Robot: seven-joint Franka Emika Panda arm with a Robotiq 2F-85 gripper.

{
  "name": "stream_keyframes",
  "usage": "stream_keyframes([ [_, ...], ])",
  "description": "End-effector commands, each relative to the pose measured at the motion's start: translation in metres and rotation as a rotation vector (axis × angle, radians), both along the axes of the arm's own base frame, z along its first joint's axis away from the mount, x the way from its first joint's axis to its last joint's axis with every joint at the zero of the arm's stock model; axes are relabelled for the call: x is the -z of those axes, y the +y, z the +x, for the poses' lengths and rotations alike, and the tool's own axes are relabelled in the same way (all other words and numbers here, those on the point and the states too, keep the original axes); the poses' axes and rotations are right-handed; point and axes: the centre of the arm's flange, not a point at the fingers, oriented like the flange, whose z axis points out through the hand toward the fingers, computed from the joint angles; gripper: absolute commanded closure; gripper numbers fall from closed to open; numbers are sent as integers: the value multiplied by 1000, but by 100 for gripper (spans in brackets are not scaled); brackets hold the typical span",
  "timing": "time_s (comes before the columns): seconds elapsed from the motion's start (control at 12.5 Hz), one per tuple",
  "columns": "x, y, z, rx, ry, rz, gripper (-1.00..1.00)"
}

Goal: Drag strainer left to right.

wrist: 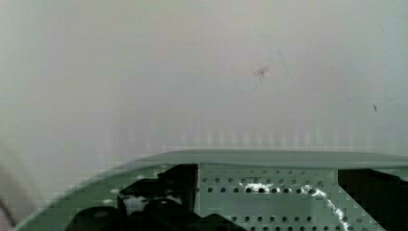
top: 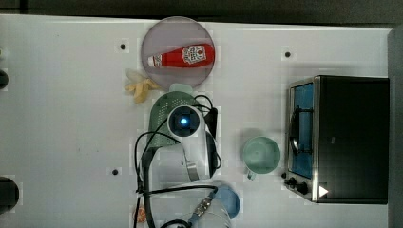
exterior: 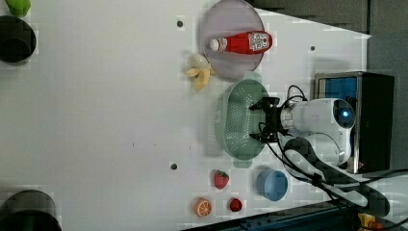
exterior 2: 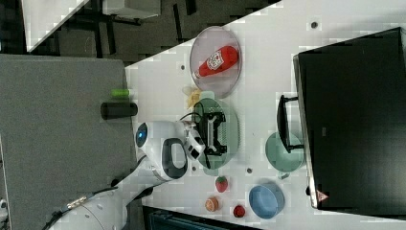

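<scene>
The strainer (top: 159,112) is a pale green bowl dotted with holes, standing mid-table just below the grey plate in the top view. It has a small tab handle on its rim. My gripper (exterior: 257,120) is open and reaches over the strainer (exterior: 235,120), its fingers at the bowl's near rim. In the right view the gripper (exterior 2: 222,132) sits above the strainer (exterior 2: 231,125). The wrist view shows the holed wall of the strainer (wrist: 269,190) between two dark fingers (wrist: 179,182). Nothing is held. I cannot tell whether the fingers touch the bowl.
A grey plate (top: 157,38) with a ketchup bottle (top: 183,57) lies beyond the strainer, with a banana (top: 139,87) beside it. A mint-green mug (top: 261,155) and a toaster oven (top: 349,137) are at the top view's right. A blue bowl (exterior: 272,185), strawberry (exterior: 221,179) and orange slice (exterior: 203,207) lie near the arm's base.
</scene>
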Motion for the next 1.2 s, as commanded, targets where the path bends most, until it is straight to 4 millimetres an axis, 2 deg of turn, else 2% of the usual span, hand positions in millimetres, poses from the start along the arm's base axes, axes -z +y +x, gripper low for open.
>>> stream_keyframes([
  [0.08,-3,-28,-1,-65,15,-10,-100],
  [0.56,-4,-88,-4,-59,25,-40,-100],
  [0.88,-6,-117,-6,-58,19,-55,-100],
  [1.04,-8,-122,-5,-62,14,-58,-100],
  [1.2,-22,-117,1,-150,-6,-48,-100],
])
